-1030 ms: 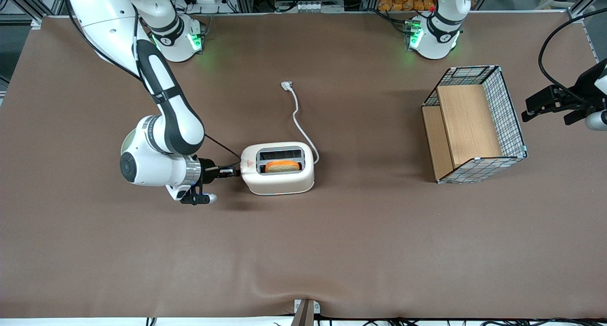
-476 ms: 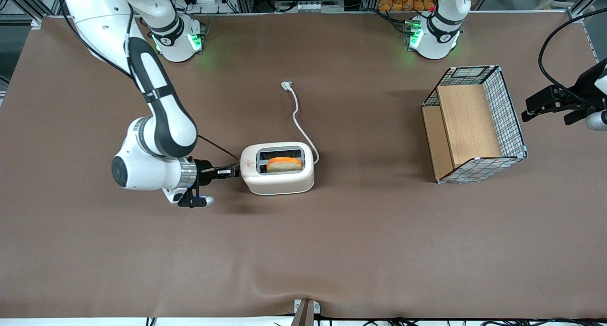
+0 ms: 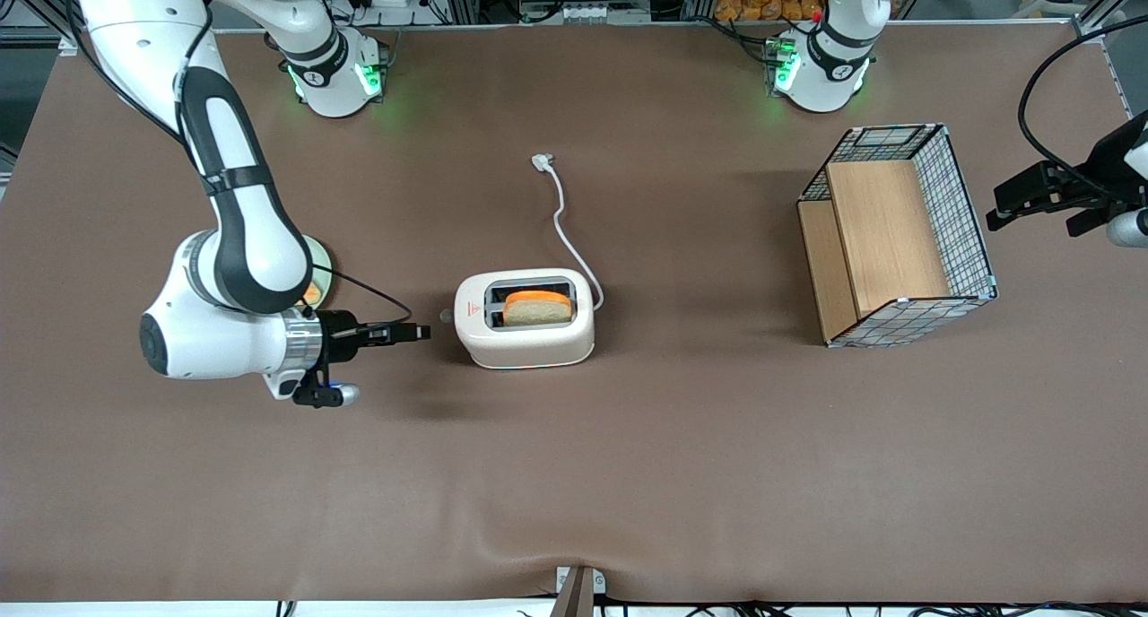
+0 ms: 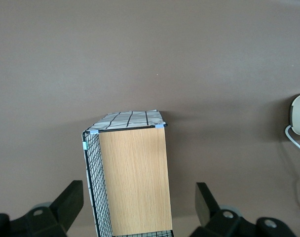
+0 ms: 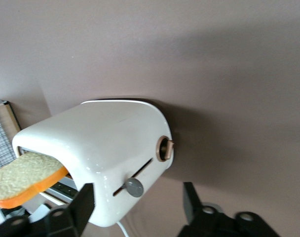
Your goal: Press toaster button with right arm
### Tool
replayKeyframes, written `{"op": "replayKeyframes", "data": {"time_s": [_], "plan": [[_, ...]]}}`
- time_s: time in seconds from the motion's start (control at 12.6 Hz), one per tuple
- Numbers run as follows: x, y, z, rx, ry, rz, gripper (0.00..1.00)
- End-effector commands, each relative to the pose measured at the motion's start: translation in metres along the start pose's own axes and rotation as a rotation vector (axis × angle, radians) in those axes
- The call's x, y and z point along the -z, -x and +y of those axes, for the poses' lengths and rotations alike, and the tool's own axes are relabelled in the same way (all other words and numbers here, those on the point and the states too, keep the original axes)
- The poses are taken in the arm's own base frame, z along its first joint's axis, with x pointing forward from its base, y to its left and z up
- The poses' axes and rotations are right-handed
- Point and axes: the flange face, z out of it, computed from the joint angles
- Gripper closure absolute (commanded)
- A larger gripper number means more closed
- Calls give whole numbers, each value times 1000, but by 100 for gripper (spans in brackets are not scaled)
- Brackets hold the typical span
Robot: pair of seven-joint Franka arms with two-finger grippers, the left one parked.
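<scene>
Gripper (image 3: 418,333) of the right arm (image 3: 235,240), held well above the brown table (image 3: 628,473) and angled down toward it, fingers (image 5: 85,203) spread well apart and holding nothing. In the right wrist view both fingers frame the narrow end of the toaster (image 3: 525,319), with the button (image 5: 134,187) showing between them. The small grey round knob sits at one end of a slanted slit in the white shell, beside a larger tan dial (image 5: 165,148). From the front, the button (image 3: 446,316) projects from the end of the toaster that faces the gripper, just by the red triangle mark (image 3: 467,310). A short strip of bare table separates it from the fingertips, so there is no contact. The toaster's long axis runs along the length of the table, nearly in line with the gripper's own heading. The button thus lies ahead of and below the fingers, toward the parked arm's end of the table and perhaps slightly farther from the front camera than the fingers' line. A press would, by this reading, call for an advance along that axis with a descent of several centimetres. A slice of bread (image 3: 537,308) stands raised in the slot nearer the front camera. Farther from that camera, the thin white cord (image 3: 563,218) trails away unplugged. A wire-and-wood basket (image 3: 897,236) stands well apart, toward the parked arm's end.
</scene>
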Motion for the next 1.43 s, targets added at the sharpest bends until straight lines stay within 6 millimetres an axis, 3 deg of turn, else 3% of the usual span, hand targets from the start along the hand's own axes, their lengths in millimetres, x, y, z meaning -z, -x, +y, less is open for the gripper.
{"op": "replayKeyframes", "data": {"time_s": [0.0, 0.24, 0.48, 0.71, 0.87, 1.11, 1.35], "plan": [[30, 8, -12, 49, 137, 22, 0], [88, 8, -7, 106, 270, 102, 0], [145, 22, -28, 142, 370, 49, 0], [216, 37, 6, 68, 348, 30, 0], [244, 48, 26, 75, 351, 19, 0], [301, 87, 8, 79, 512, 109, 0], [353, 147, -2, 58, 535, 195, 0]]}}
